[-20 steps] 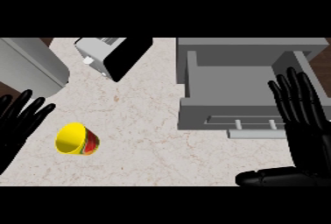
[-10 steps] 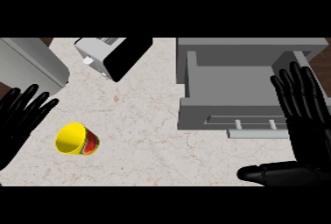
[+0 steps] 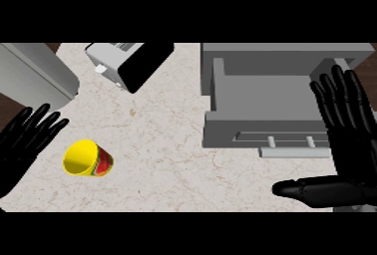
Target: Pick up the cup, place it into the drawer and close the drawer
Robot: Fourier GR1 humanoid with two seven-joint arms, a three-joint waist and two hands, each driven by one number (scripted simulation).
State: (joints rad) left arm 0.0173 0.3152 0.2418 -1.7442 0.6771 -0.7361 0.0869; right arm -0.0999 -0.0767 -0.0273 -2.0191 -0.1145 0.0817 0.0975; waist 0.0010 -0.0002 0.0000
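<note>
The yellow cup [image 3: 87, 159] is seen standing upright just right of the left robot hand [image 3: 26, 142], whose fingers are spread and empty. The right robot hand [image 3: 346, 124], also held wide, is well apart from it, by the open drawer [image 3: 269, 107].

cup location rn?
Head view: the yellow cup stands upright on the counter at lower left, just right of the open left robot hand and well left of the open drawer.

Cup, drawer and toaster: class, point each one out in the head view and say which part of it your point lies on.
Cup [image 3: 83, 158]: head view, on its yellow inside, near the rim.
Drawer [image 3: 269, 99]: head view, on the bare grey floor of the open drawer.
Toaster [image 3: 143, 63]: head view, on its black side.
</note>
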